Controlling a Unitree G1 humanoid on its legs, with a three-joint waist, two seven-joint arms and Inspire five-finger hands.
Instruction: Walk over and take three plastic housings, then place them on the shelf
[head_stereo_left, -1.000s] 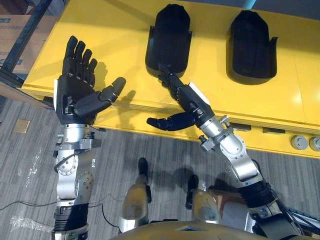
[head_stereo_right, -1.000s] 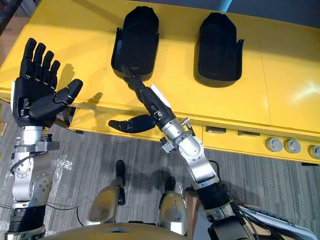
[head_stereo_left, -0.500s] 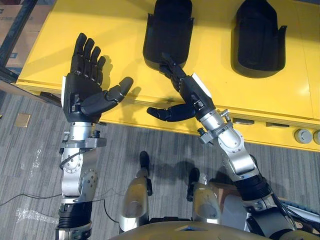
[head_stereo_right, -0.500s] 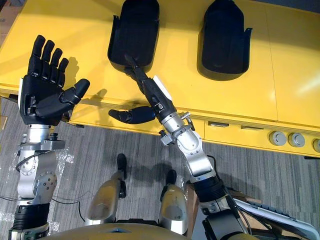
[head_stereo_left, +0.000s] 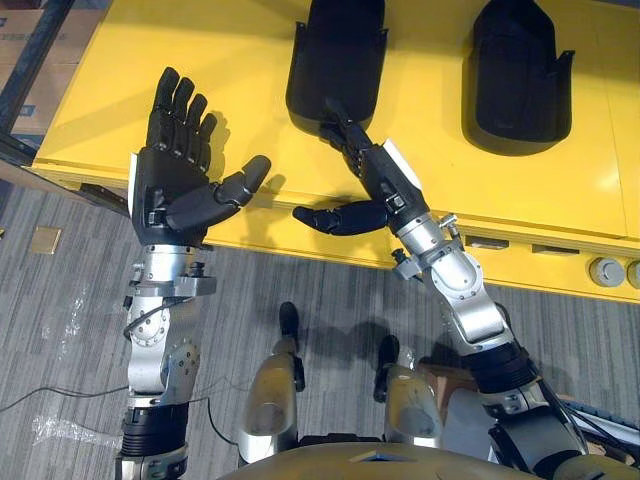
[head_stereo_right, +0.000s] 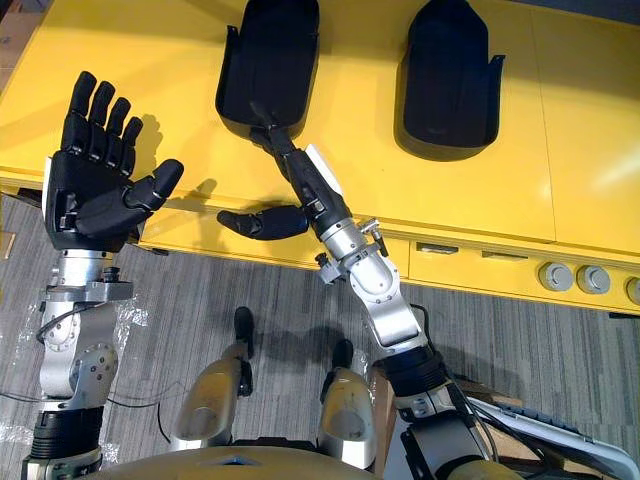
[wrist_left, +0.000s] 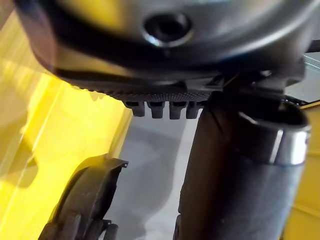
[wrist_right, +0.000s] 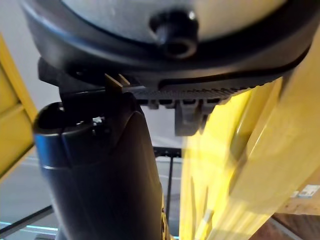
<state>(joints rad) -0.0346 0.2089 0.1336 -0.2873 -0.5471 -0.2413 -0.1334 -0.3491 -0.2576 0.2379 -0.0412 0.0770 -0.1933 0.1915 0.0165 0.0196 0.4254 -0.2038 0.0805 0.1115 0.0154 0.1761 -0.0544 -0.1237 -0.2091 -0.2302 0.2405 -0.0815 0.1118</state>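
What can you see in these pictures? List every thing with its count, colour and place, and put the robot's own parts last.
Table: one, yellow, across the top of the head views.
Plastic housings: two, black, side by side on the table.
Buttons: three, silver, on the table's front face at the right.
Cardboard box: one, brown, beyond the table's left end.
Floor: one, grey carpet, in front of the table.
Left robot hand: one, dark, open, raised over the table's near left part.
Right robot hand: one, dark, open, fingertips at the near end of the left housing.
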